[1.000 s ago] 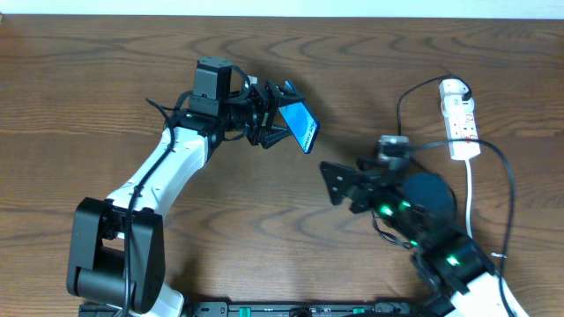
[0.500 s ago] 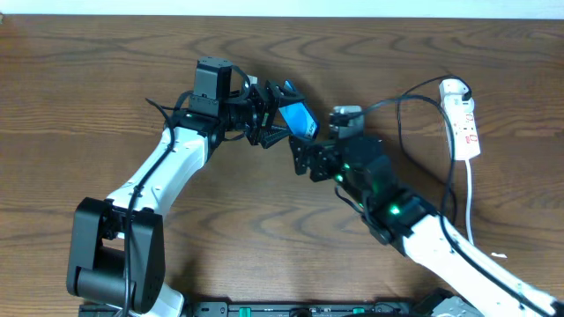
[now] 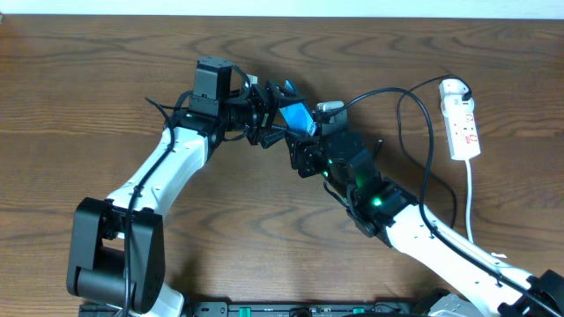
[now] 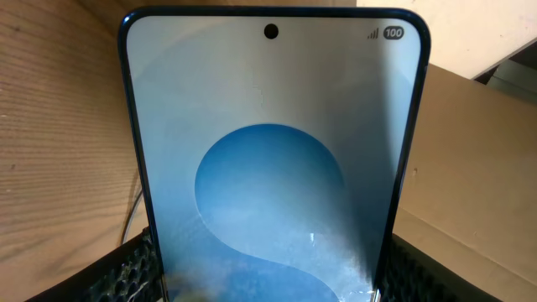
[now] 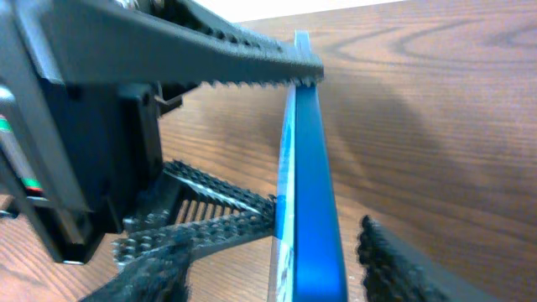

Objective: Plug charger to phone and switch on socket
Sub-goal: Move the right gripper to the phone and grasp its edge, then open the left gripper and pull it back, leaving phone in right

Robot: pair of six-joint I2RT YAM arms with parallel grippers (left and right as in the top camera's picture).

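Dark wood-grain table fills the view. Just toward 12 o'clock from its centre, the left gripper (image 3: 284, 113) clenches the phone (image 3: 298, 116), raised and tilted. At the phone's 5 o'clock, the right gripper (image 3: 304, 148) straddles its edge with jaws parted and carries nothing. Neither step looks done: I cannot find the plug tip, and the charger (image 3: 423, 85) loops by the socket (image 3: 460, 119) at 2 o'clock, well apart. That loose cable could snag the right arm.
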